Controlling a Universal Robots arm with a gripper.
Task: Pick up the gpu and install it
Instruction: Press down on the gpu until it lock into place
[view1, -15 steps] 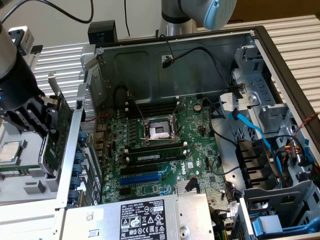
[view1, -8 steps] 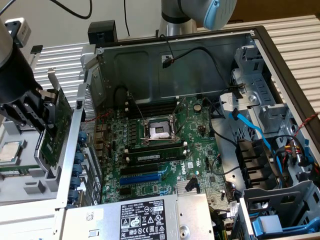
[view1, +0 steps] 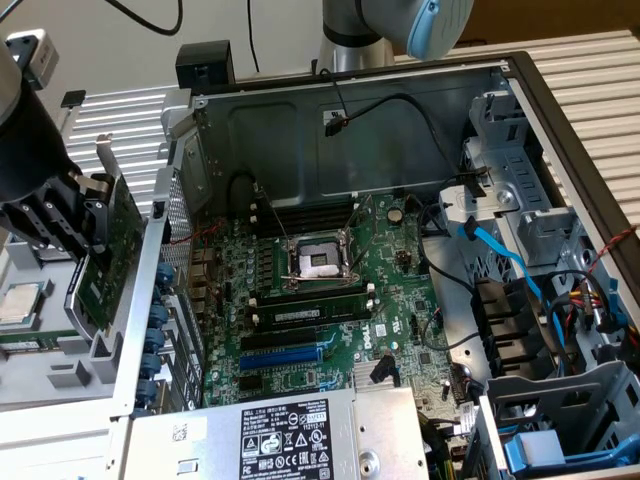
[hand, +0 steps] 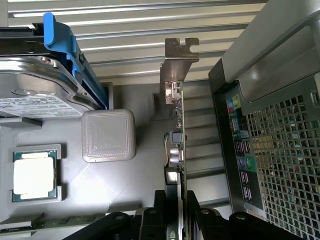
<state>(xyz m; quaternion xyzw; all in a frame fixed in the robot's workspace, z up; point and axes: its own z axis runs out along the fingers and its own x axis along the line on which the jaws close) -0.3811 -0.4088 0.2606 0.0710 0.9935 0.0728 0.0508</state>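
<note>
The gpu (view1: 108, 250), a thin green card with a silver end bracket (hand: 177, 60), hangs upright outside the computer case, at the exterior view's left. My black gripper (view1: 82, 222) is shut on the card's edge. In the wrist view the gpu (hand: 179, 145) is seen edge-on, clamped in my gripper (hand: 181, 217), and it is lifted above the grey parts tray (hand: 125, 190). The case's perforated rear wall (hand: 270, 160) stands close beside it. Inside the case lies the large green motherboard (view1: 400, 290) with a blue slot (view1: 282, 355) and black slots near its front.
The grey tray holds a CPU (hand: 34, 175), a hard drive (hand: 35, 95) in a blue bracket and a grey block (hand: 108, 136). A power supply (view1: 290, 435) sits at the case's near edge. Cables and drive cages (view1: 540, 300) crowd the exterior view's right.
</note>
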